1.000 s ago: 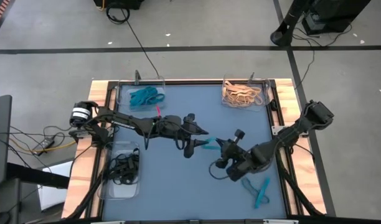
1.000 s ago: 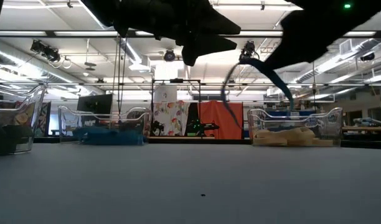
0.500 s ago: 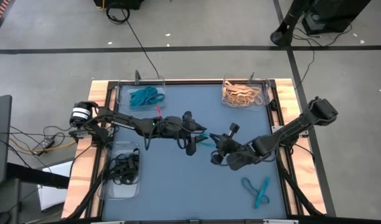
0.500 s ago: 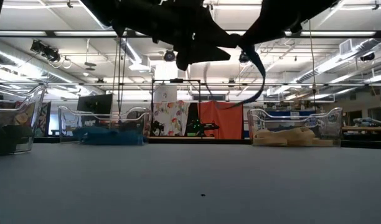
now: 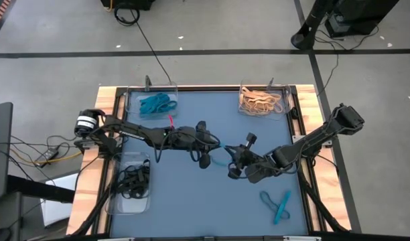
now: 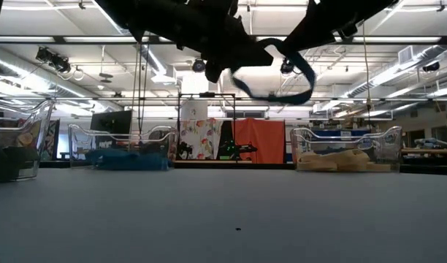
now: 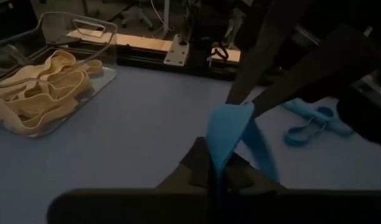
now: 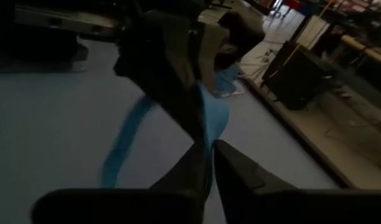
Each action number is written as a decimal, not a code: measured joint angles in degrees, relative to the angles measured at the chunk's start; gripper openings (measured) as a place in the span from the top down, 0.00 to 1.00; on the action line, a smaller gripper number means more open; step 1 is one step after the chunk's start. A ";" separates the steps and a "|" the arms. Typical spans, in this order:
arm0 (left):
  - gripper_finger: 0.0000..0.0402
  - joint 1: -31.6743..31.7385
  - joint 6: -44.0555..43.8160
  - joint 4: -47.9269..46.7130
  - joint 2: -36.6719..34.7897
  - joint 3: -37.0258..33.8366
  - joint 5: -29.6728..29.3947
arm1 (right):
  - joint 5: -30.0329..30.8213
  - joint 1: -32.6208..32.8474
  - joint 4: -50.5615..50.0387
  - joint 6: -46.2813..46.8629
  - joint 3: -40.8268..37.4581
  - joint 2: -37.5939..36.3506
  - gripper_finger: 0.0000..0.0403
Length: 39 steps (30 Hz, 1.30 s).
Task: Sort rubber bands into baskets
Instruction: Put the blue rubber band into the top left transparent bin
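— Tools first: where do they stand?
— Left tool (image 5: 210, 148) and right tool (image 5: 230, 159) meet over the middle of the blue desk (image 5: 191, 201), raised above it. Left tool is clamped on a teal band (image 7: 226, 134). Right tool pinches the same band right beside the left tool's grip, its fingers (image 8: 231, 165) nearly together.
— Room around them?
— Bare desk lies below the tools and toward the near edge. The far edge carries a basket of teal bands (image 5: 151, 103) at its left corner and a basket of tan bands (image 5: 262, 100) at its right. A basket of black bands (image 5: 131, 182) sits by the left edge.
— Anything else lying about?
— Two loose teal bands (image 5: 277, 203) rest near the right front corner, well apart from the tools. Both arms stretch across the middle of the desk.
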 joint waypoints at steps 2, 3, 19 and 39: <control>0.99 0.15 0.67 -1.43 -0.78 0.00 -0.12 | -1.23 0.00 -0.43 1.56 0.00 0.00 0.86; 0.99 0.38 1.12 -2.53 -1.51 0.00 -0.49 | -1.84 0.00 -0.81 2.32 0.00 0.00 0.84; 1.00 5.09 4.84 -25.06 -15.29 0.00 -13.02 | -17.14 3.00 -14.20 29.70 -3.22 1.85 0.46; 1.00 25.75 3.28 -38.63 -16.77 -0.02 -14.12 | -29.92 15.50 -16.33 47.25 -11.40 2.05 0.53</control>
